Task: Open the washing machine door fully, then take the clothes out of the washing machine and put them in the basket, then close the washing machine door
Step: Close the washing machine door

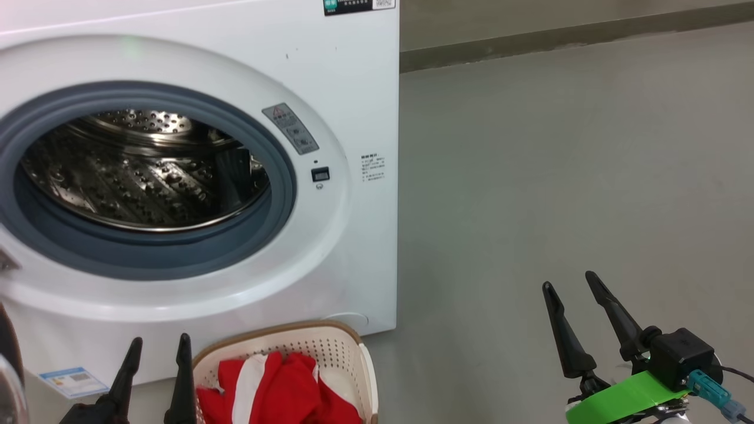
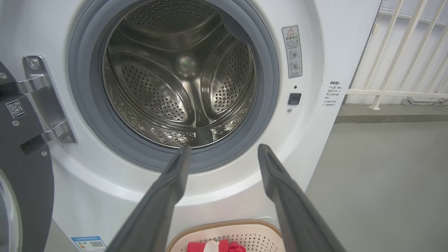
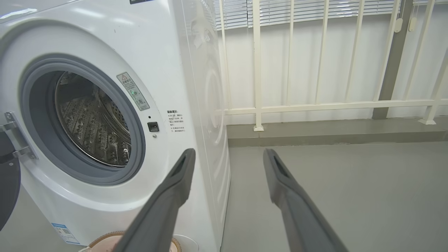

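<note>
the washing machine [image 1: 353, 88] stands with its round mouth uncovered, the perforated steel drum [image 1: 141, 176] in plain sight behind the grey ring. the washing machine door [image 2: 24, 168] hangs swung wide off the machine's left edge on its hinge. the basket [image 1: 347, 341] sits on the floor just before the machine's lower front, near its right corner, with the clothes [image 1: 283, 388] heaped inside. the left hand [image 1: 161, 340], fingers spread and gripping nothing, hovers before the machine, just left of the basket's rim. the right hand [image 1: 569, 280], likewise spread and empty, hangs well right of the machine over open grey floor [image 1: 559, 176].
</note>
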Controlling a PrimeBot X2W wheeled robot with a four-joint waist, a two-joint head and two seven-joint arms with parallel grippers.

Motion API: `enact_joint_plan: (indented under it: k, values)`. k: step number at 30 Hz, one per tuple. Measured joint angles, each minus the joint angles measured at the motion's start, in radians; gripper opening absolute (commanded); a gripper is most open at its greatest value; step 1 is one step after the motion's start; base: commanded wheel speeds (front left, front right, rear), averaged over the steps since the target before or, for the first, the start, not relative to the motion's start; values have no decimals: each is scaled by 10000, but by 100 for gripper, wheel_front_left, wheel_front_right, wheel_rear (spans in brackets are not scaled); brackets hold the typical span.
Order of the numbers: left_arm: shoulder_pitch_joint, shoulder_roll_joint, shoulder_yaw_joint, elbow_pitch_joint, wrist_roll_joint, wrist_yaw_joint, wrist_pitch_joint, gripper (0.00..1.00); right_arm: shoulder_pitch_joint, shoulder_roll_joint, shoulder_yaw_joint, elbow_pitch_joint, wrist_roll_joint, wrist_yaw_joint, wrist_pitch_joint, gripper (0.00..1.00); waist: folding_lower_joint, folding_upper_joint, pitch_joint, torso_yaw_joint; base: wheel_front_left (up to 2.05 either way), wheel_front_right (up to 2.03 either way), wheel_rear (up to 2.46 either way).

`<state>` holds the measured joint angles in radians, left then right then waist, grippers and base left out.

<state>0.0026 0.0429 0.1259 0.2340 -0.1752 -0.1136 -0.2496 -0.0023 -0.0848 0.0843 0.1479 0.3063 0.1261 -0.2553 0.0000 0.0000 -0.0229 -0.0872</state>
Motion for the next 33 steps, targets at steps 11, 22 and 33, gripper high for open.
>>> enact_joint_plan:
  k: [11,22,33]
  values:
    - [0,-2,-15,-56,-4,0,0,100,-5,-44,12,94,15,0,0,100,1,0,36,-15,-179,179,0]
    - [0,-2,-8,-150,-86,94,0,100,-5,-38,15,115,19,0,0,100,0,0,75,109,-50,50,0]
    - [2,-4,-188,-418,-107,464,0,100,-5,-42,58,115,27,0,0,100,0,0,69,571,0,0,0]
